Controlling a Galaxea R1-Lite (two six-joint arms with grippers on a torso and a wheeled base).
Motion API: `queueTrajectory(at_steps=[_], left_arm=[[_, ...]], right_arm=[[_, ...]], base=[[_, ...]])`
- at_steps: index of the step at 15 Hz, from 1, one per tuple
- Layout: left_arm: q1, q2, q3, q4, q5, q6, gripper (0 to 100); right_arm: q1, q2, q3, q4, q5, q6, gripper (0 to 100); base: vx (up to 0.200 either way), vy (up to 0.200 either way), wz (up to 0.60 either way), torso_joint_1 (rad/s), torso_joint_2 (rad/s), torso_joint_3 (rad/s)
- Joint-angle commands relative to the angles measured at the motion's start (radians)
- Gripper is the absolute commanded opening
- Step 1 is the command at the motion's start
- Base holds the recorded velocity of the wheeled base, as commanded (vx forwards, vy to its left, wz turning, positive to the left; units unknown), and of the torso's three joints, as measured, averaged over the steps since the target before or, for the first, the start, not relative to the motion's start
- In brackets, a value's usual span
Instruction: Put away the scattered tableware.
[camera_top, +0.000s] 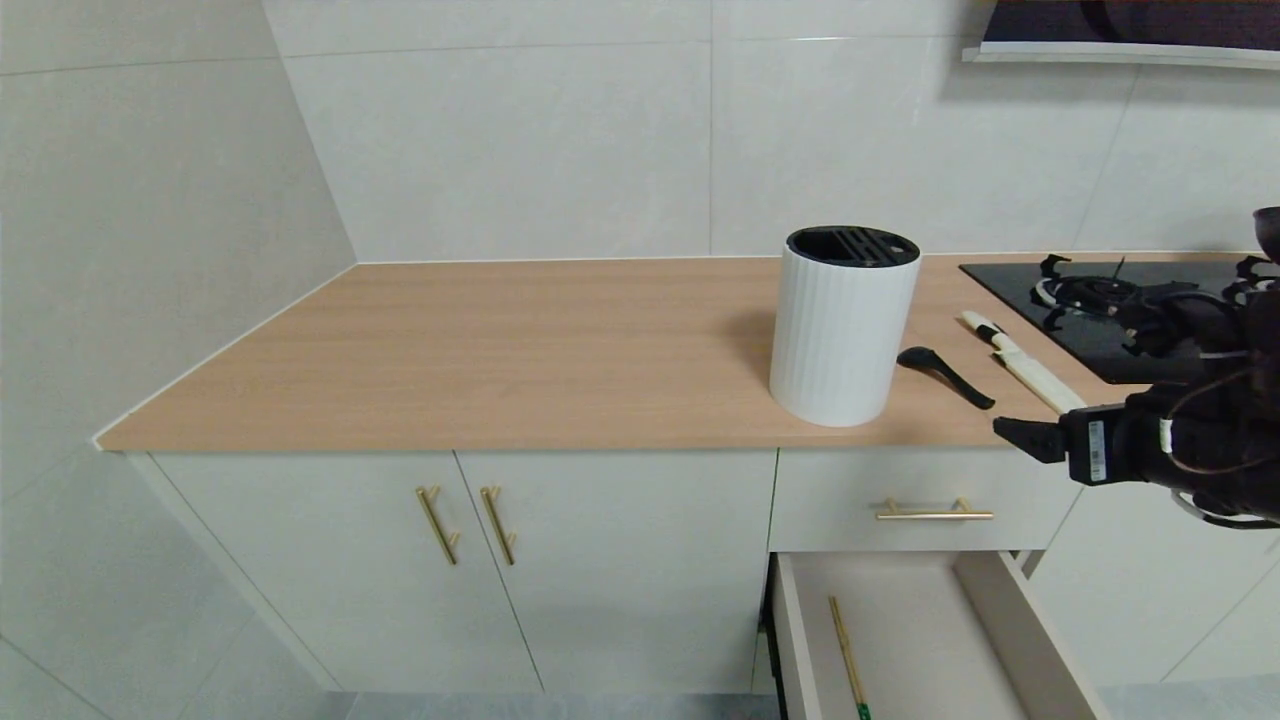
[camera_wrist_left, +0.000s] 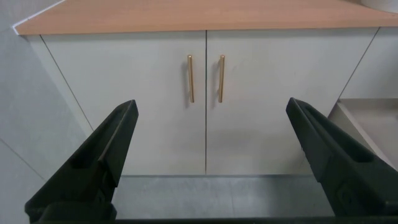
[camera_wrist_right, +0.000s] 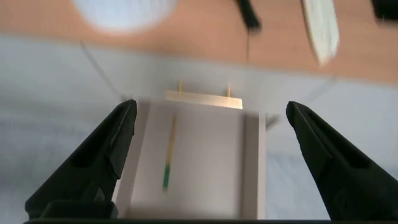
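**Both pincers wide, drawer open**

Head view: on the desk (camera_top: 500, 350) a white holder (camera_top: 843, 340) stands near the front edge, with bare wood stretching to its left. To its right lie a spoon (camera_top: 945, 375) and a knife (camera_top: 1022, 362), apart. The right pincer (camera_top: 1020, 435) hangs just off the desk edge; its label (camera_top: 1095, 452) is too small to read. Below, the open drawer (camera_top: 1010, 640) holds a chopstick (camera_top: 848, 655).

Left wrist view: the left pincer (camera_wrist_left: 211, 107) is wide and holds nothing, facing the cupboard doors (camera_wrist_left: 205, 124).

Right wrist view: the right pincer (camera_wrist_right: 210, 109) is wide and holds nothing, above the drawer (camera_wrist_right: 205, 186) and the chopstick (camera_wrist_right: 169, 155).
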Motion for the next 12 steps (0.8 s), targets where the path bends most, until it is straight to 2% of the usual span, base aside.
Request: queueTrajectory(at_steps=[1,4,5,6,8,10,12], left_arm=[[0.000,0.000,0.000,0.000,0.000,0.000,100],[0.000,0.000,0.000,0.000,0.000,0.000,100],[0.000,0.000,0.000,0.000,0.000,0.000,100],[0.000,0.000,0.000,0.000,0.000,0.000,100],[0.000,0.000,0.000,0.000,0.000,-0.002,100],[0.000,0.000,0.000,0.000,0.000,0.000,100],[0.000,0.000,0.000,0.000,0.000,0.000,100]], right_arm=[[-0.051,0.193,-0.152,-0.053,0.022,-0.046,100],[-0.136,0.336,-0.343,-0.035,0.169,-0.073,100],[-0.136,0.336,-0.343,-0.035,0.169,-0.073,100],[-0.192,0.400,-0.372,-0.032,0.278,-0.070,100],[-0.228,0.440,-0.376,-0.064,0.381,-0.072,100],[-0.249,0.469,-0.384,-0.068,0.428,-0.072,100],[-0.266,0.510,-0.416,-0.084,0.430,-0.072,100]], base=[[0.000,0.000,0.00,0.000,0.00,0.000],[0.000,0.000,0.00,0.000,0.00,0.000],[0.000,0.000,0.00,0.000,0.00,0.000],[0.000,0.000,0.00,0.000,0.00,0.000],[0.000,0.000,0.00,0.000,0.00,0.000],[0.000,0.000,0.00,0.000,0.00,0.000],[0.000,0.000,0.00,0.000,0.00,0.000]])
